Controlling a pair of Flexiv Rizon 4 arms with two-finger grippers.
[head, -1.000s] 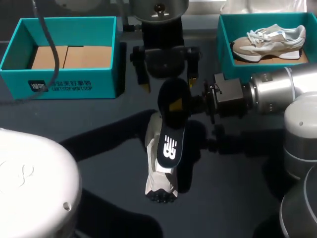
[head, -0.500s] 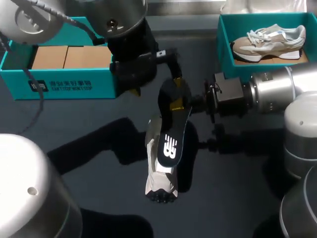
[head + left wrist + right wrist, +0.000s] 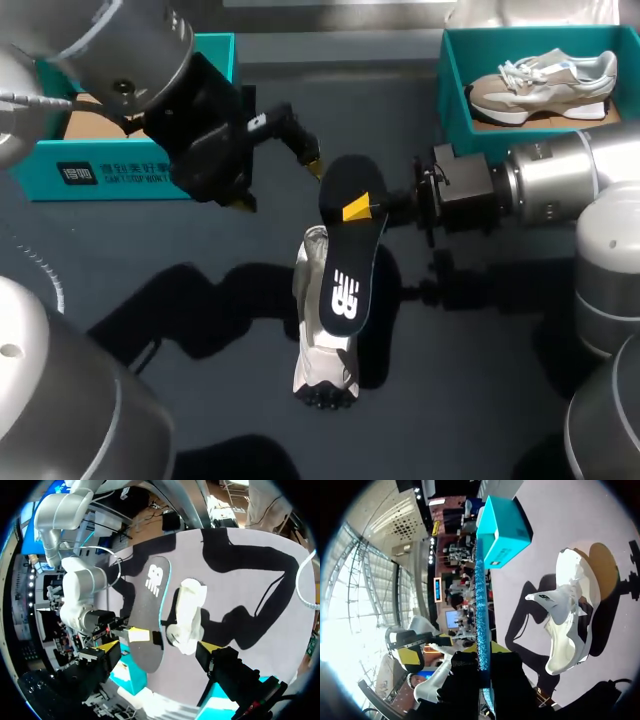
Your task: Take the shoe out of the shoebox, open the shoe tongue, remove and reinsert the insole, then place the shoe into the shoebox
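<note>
Shoe (image 3: 322,372) lies out of its box on the dark table (image 3: 470,400), in the middle. Over it hangs the black insole (image 3: 343,270), pinched at one end by the right gripper (image 3: 362,210), whose fingers press on it from both faces (one yellow tip shows on the upper face). The left gripper (image 3: 279,181) hovers near that same end with its fingers spread wide, touching nothing, just in front of the left shoebox (image 3: 120,170). The right shoebox (image 3: 455,110) holds a second shoe (image 3: 540,85).
</note>
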